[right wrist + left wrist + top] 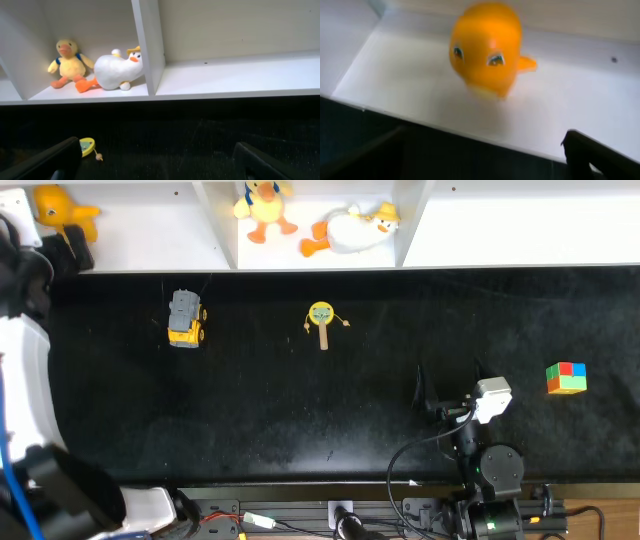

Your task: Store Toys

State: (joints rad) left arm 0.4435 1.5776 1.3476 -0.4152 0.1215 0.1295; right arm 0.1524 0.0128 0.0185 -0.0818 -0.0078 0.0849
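Spread wide and empty, the left gripper (482, 137) hangs at the front edge of the white shelf's (150, 240) left compartment, where one orange round-headed toy (487, 47) sits. The right gripper (447, 380), its fingers likewise apart, is low near the desk's (300, 410) front edge, right of centre. Two plush birds, one yellow duck (265, 208) and one white goose (355, 228), share the middle compartment, and three toys lie on the desk: one yellow truck (185, 317) back left, one yellow rattle (321, 322) back centre, one coloured cube (566, 378) by the right edge.
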